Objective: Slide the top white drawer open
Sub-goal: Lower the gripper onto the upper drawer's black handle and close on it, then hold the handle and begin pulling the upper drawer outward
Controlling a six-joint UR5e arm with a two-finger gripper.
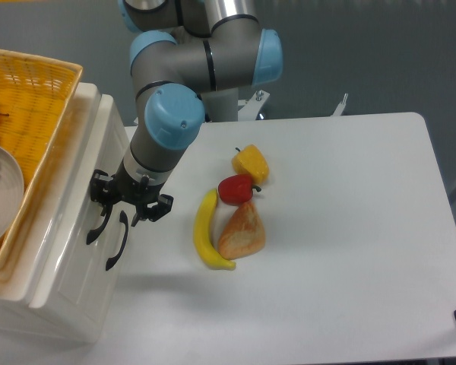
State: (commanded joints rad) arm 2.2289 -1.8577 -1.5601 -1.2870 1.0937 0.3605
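The top white drawer (77, 222) is the upper strip of the glossy white cabinet's front at the left, and it sits flush with the cabinet. Its curved black handle (97, 226) stands just left of the lower drawer's similar handle (118, 242). My gripper (129, 204) is right at the cabinet front, over the upper ends of both handles. It is open: one finger (100, 190) lies by the top drawer's handle and the other finger (159, 206) is on the table side. I cannot tell whether a finger touches the handle.
A yellow wicker basket (38, 114) holding a plate rests on top of the cabinet. On the white table (342, 228) lie a banana (206, 237), a red pepper (236, 188), a yellow pepper (251, 163) and a bread piece (243, 231), just right of the gripper.
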